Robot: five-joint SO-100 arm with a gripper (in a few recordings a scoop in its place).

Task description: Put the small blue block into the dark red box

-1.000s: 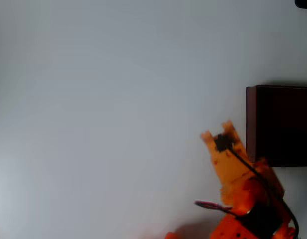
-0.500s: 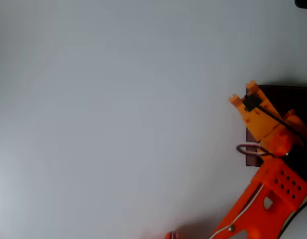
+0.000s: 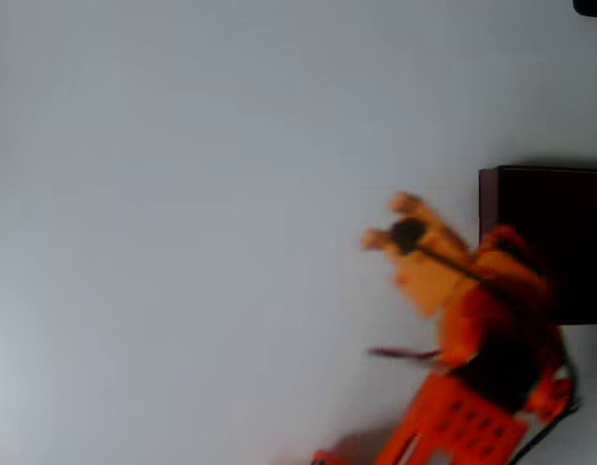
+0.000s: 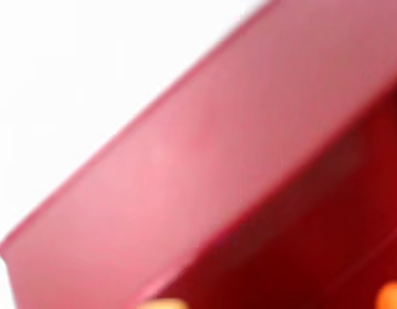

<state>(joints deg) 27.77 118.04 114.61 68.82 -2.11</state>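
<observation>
**Gripper blurred beside the box, block unseen**

Your orange gripper (image 3: pixel 391 221) sits smeared with motion over the white table (image 3: pixel 202 242) in the overhead view, just left of the dark red box (image 3: pixel 550 242) at the right edge. Can't tell how wide the jaws stand or whether they hold anything. The wrist view has the box's red wall (image 4: pixel 205 174) running diagonally, orange fingertips (image 4: pixel 393 297) at the bottom edge. You can't locate the small blue block.

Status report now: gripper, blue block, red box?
Gripper blurred, left of the dark red box in overhead view; open or shut unclear. Blue block not seen. Nothing in the way.
</observation>
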